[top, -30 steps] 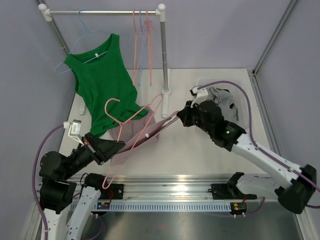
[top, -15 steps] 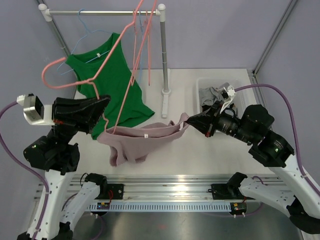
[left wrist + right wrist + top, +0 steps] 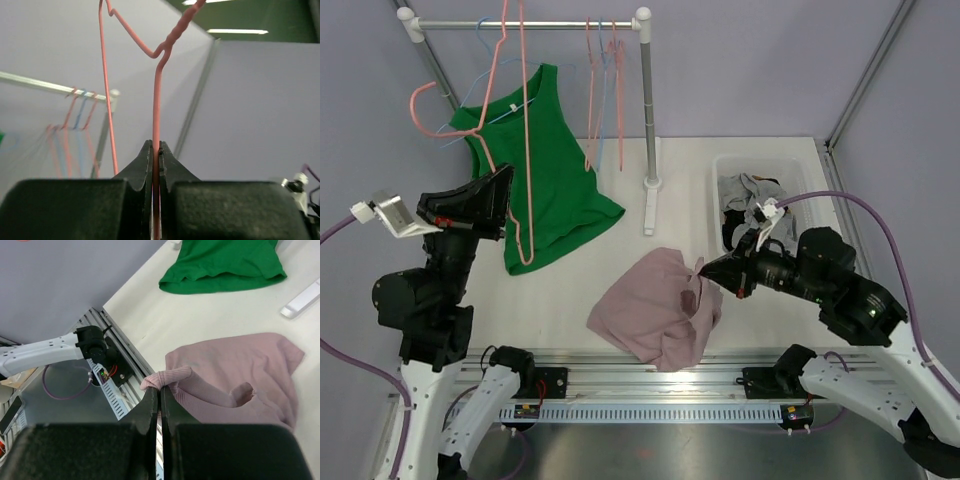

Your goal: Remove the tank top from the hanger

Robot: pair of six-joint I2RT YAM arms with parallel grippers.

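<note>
The pink tank top (image 3: pixel 655 315) lies crumpled on the table near the front edge, off the hanger. My right gripper (image 3: pixel 704 270) is shut on a rolled strap of it; in the right wrist view the gripper (image 3: pixel 160 389) pinches the ribbed fabric of the tank top (image 3: pixel 240 375). The bare pink wire hanger (image 3: pixel 523 150) is held up at the left, in front of the rack. My left gripper (image 3: pixel 508 188) is shut on its wire, and the left wrist view shows the gripper (image 3: pixel 155 145) closed on the hanger (image 3: pixel 156 100).
A green tank top (image 3: pixel 550 170) hangs on a blue hanger from the rack rail (image 3: pixel 530 24). Spare pink and blue hangers (image 3: pixel 602 100) hang beside the rack post (image 3: pixel 647 100). A clear bin (image 3: pixel 720 165) with clothes stands at the back right.
My left gripper has lifted the pink hanger up and leftward, clear of the pink tank top. The tank top has dropped onto the table, drawn toward the front edge by my right gripper.
</note>
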